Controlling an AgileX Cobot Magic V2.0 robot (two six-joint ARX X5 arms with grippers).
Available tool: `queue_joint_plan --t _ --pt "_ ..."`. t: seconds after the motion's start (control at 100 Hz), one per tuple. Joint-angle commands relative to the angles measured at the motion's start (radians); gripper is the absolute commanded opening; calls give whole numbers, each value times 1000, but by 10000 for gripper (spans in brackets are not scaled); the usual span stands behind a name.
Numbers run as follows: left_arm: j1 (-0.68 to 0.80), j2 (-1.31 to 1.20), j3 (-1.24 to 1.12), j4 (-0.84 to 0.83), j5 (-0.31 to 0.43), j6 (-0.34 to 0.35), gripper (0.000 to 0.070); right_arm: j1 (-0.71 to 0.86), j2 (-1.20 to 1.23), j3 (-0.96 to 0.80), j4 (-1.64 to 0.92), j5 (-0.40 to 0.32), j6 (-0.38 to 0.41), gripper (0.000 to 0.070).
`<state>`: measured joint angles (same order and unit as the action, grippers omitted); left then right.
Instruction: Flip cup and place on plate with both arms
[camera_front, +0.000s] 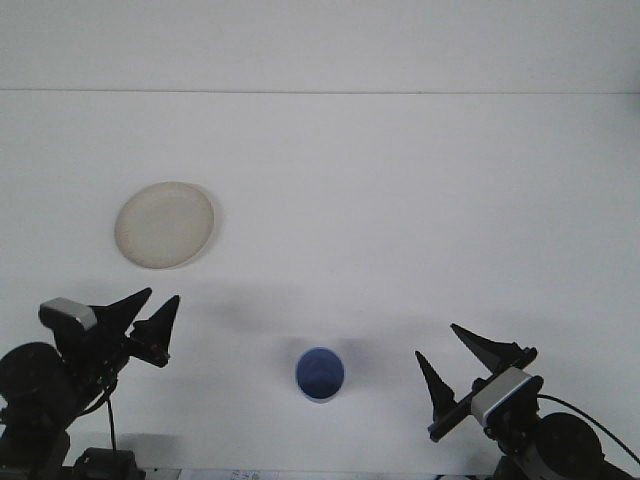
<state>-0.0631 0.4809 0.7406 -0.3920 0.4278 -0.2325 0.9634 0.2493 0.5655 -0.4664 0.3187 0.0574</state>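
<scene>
Blue and small, the cup (319, 374) sits low in the frame, a little left of centre, on the white tabletop (400, 220), and from above I see a round blue face ringed by a pale edge; I cannot tell from this view whether that is its base or its open mouth. It looks like a light plastic or paper cup, so I judge it will weigh almost nothing, tip easily if nudged, and give under a hard squeeze. Its wall is probably smooth and a bit slippery, so I would take it across the sides, near mid-height, with a gentle close rather than pinching the thin rim. My right end effector (460, 368) stands at the lower right, its two dark fingers spread well apart, near the cup but not touching it. My left end effector (150, 318) is at the lower left, fingers also parted, though more narrowly, and it too is apart from the cup. Off-white and shallow, the plate (164, 224) lies in the upper left of the tabletop, well apart from the cup, with nothing on it.
</scene>
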Motion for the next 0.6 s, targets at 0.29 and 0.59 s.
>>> queue_joint_plan --t 0.29,0.59 --pt "-318 423 347 -284 146 123 389 13 0 4 -2 6 -6 456" --pt "-626 731 466 -338 -101 132 395 13 0 4 -2 26 -6 456"
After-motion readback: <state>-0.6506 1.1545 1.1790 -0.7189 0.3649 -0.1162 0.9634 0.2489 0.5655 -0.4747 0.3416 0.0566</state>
